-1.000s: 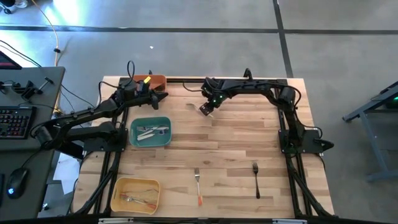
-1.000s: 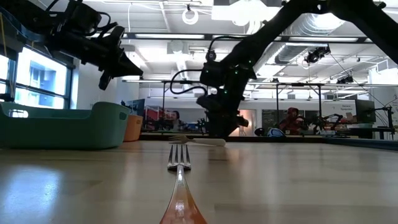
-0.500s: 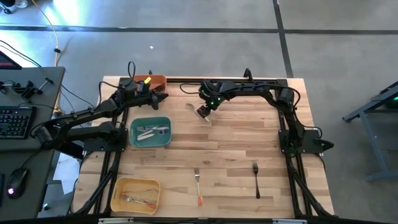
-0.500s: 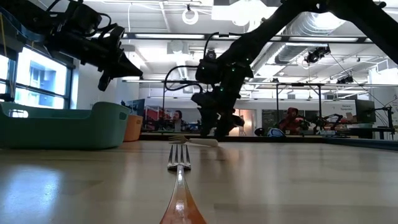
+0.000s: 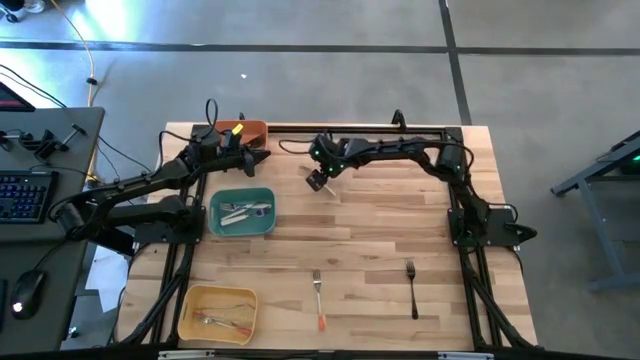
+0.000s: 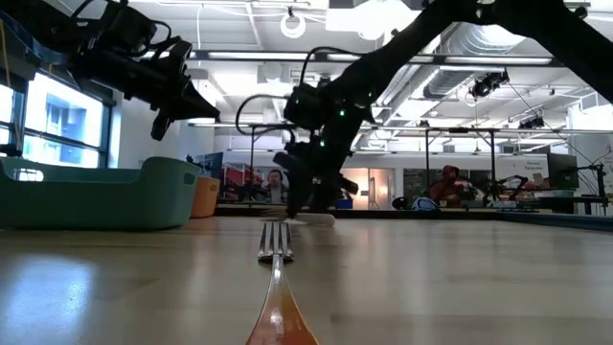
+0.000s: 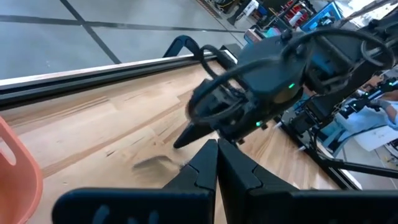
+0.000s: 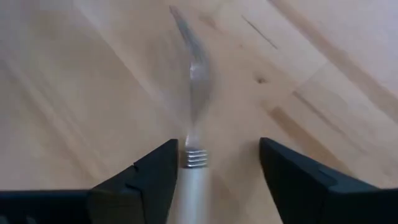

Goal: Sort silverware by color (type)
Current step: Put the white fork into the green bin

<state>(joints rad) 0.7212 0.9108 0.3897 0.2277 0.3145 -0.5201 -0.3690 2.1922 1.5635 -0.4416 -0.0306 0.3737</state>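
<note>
Moved left across far table: right gripper point(image 5: 318, 180), now over white fork point(image 5: 327, 187) in high view. Low view: gripper low at fork point(image 6: 305, 218), far centre. R wrist: jaws wide open, straddling fork point(image 8: 193, 168), not yet gripped; pickup looks next. Left gripper point(image 5: 262, 155) shut, empty, near orange bin point(image 5: 252, 128).

1. A grey concrete floor point(image 5: 300, 70) with dark seams surrounds the wooden bench point(image 5: 380, 230).
2. A desk point(image 5: 40, 150) carrying a keyboard point(image 5: 22, 192) stands beside it.
3. Ceiling lights point(image 6: 292, 24) and ducts point(image 6: 479, 43) hang overhead; a bright window point(image 6: 57, 129) shows.
</note>
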